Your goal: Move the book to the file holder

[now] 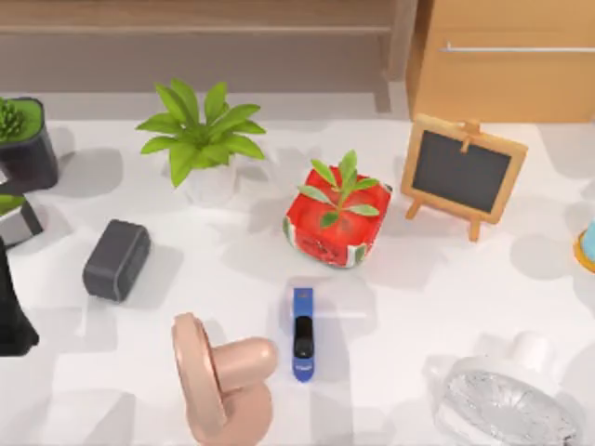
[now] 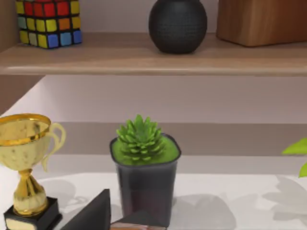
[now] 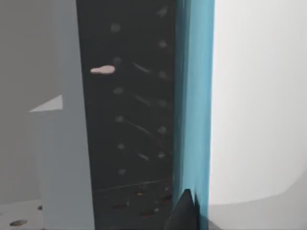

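Note:
In the right wrist view the book (image 3: 194,96) shows very close as an upright light blue strip, with a broad white surface beside it. Behind the book stands a dark perforated panel (image 3: 129,120), which looks like the file holder's wall, and a grey-blue panel (image 3: 62,153) lies beyond that. My right gripper (image 3: 184,213) shows as a dark tip right against the blue cover. My left arm (image 1: 11,311) is parked at the table's left edge.
On the table are a leafy plant in a white pot (image 1: 203,139), a plant in a red pot (image 1: 339,216), a chalkboard easel (image 1: 462,174), a grey box (image 1: 116,259), a pink fan (image 1: 218,376), a blue stapler (image 1: 303,333) and a white fan (image 1: 507,404). A succulent (image 2: 144,163) and a trophy (image 2: 26,163) stand at the left.

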